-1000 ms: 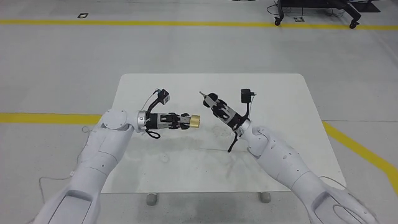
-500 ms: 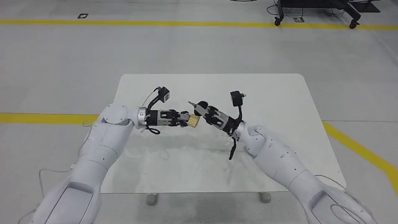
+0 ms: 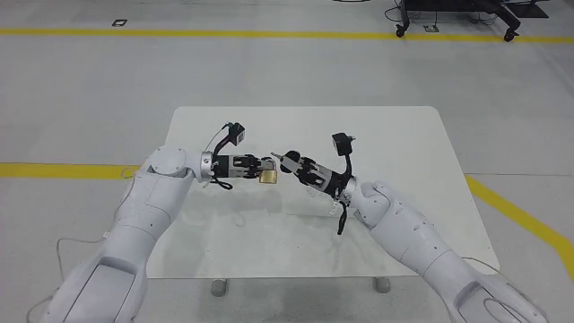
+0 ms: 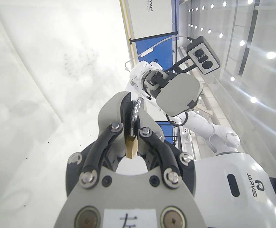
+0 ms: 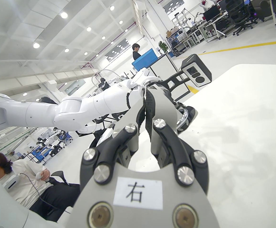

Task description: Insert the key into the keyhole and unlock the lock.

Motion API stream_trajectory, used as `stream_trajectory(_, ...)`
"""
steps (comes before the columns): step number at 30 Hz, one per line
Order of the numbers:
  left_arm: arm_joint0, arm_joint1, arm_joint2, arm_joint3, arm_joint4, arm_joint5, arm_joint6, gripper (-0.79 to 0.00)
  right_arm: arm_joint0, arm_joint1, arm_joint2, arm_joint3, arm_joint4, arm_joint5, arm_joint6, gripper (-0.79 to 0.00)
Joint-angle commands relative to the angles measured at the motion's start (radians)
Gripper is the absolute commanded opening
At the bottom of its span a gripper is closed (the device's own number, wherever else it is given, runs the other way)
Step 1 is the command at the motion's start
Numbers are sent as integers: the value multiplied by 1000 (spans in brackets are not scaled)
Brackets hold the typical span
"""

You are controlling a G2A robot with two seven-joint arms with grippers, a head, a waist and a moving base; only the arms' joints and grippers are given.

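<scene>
Lock (image 4: 131, 147) of brass is held by its silver shackle (image 4: 135, 113), pinched between my left jaws, above the white bench (image 3: 404, 144). Just beyond it, my right jaws are pressed together on the key (image 3: 279, 156). The key tip points toward the lock, very near; whether they touch I cannot tell.

My left gripper (image 3: 262, 173), clamped on the small brass padlock (image 3: 267, 177), and my right gripper (image 3: 289, 161), pinching the thin metal key (image 3: 279, 156), meet tip to tip over mid-table. Each blocks the other's straight path. I could pass either one over the white rectangular tabletop (image 3: 395, 135) beyond them or to either side.
</scene>
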Motion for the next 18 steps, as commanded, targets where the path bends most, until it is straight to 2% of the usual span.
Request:
stream_trajectory(1, 10, 0, 5, -2, 14, 20, 27, -785, 0, 0, 0, 0, 0, 0, 0, -785)
stream_trajectory(3, 21, -2, 6, -7, 10, 73, 77, -785, 0, 0, 0, 0, 0, 0, 0, -785)
stream_trajectory(6, 32, -8, -18, 15, -102, 178, 91, -785, -17, 2, 10, -24, 25, 11, 3, -785)
stream_trajectory(8, 19, -12, -17, 36, -122, 241, 91, -785, -46, 7, 15, -44, 116, 28, 46, -785)
stream_trajectory(14, -11, -29, -39, 109, -238, 259, 87, -785, -85, 37, 65, -83, 408, 173, 259, -785)
stream_trajectory(18, -11, -29, -39, 109, -238, 259, 87, -785, -85, 37, 65, -83, 408, 173, 259, -785)
